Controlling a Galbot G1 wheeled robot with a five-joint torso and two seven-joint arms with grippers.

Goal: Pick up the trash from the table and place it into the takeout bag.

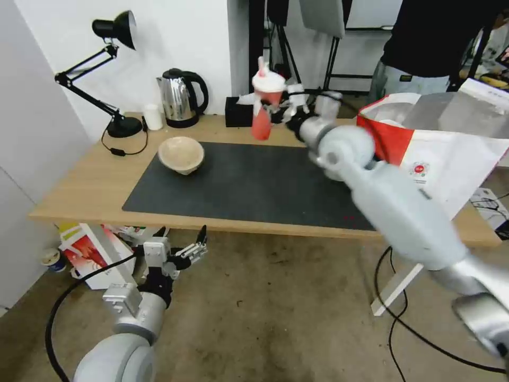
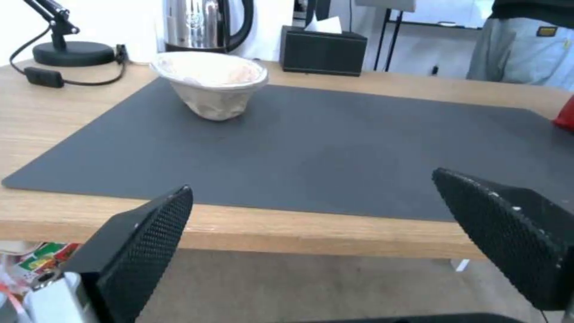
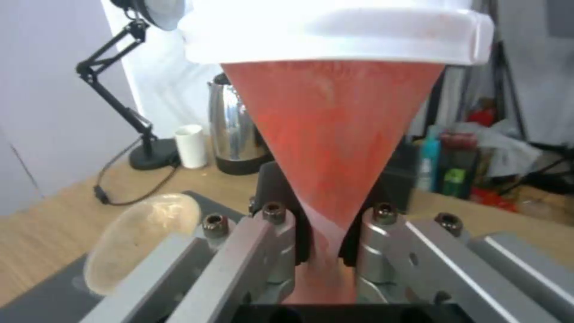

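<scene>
**Red cup up in the air, beige bowl on the mat**

Your left gripper is the closest thing to you. It hangs low, in front of the table's near edge and over the brown floor. Its two black fingers are spread wide and hold nothing.

Your right gripper reaches out over the far side of the table. Its fingers are pinched tight on the thin lower part of the red drink cup. You can see the cup lifted off the wood, with its white lid on top.

Look at the big dark grey mat on the light wood. The beige bowl sits upright on its far left corner. Behind it, by the white wall, stand a black desk lamp, a small white cup, a shiny kettle and a black tissue box.

The takeout bag stands at the right end of the table. Its top is open, and you can see silver inside it. A red and white paper bag lies on the floor under the table's left end.
</scene>
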